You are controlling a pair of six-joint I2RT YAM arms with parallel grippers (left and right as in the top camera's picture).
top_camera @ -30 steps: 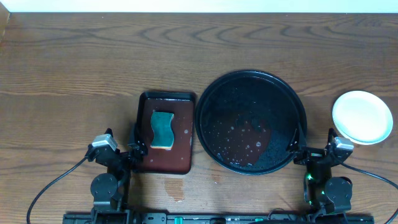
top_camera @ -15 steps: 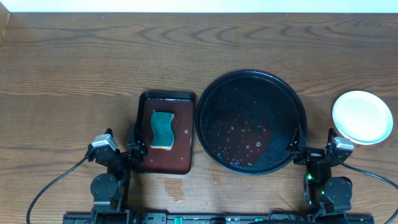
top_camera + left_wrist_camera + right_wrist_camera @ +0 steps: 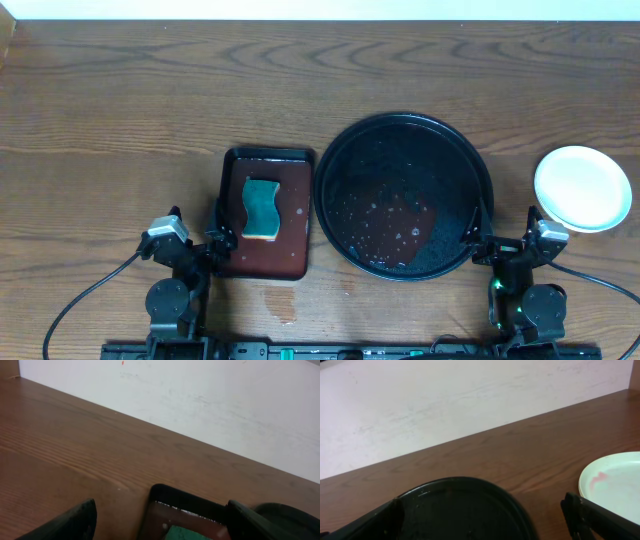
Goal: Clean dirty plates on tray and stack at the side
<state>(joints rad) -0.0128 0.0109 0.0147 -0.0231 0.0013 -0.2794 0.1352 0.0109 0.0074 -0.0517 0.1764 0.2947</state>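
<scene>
At the table's near edge, the left gripper (image 3: 161,510) sits at 7 o'clock and the right gripper (image 3: 482,502) at 5 o'clock. Each has its jaws spread wide and holds nothing. Both point toward 12 o'clock.

Just past the left gripper lies the red tray (image 3: 290,235), a rectangle with its long sides running 6 to 12. The gripper's tips are at the tray's left edge. In the tray is a sponge (image 3: 262,208), teal on top with a yellowish near end, lying lengthwise and left of the tray's middle. A few pale specks dot the tray floor around it.

At 3 o'clock from the red tray, almost rim to rim with it, is the black tray (image 3: 330,160), round with a raised rim. The right gripper is at its near right edge. Scattered pale droplets (image 3: 375,208) lie on its floor, and a dull reddish patch (image 3: 408,218) sits toward 6 o'clock.

The plate (image 3: 583,188) sits on bare wood at 3 o'clock from the black tray. It is outside the tray and clear of its rim, close to the table's right edge. It reads as white from overhead. The right wrist view shows a pink smear (image 3: 597,479) near the plate's left rim. Whether more plates lie under it cannot be told.

Beyond all this the table (image 3: 150,90) runs bare to the pale wall (image 3: 225,400) at 12 o'clock.
</scene>
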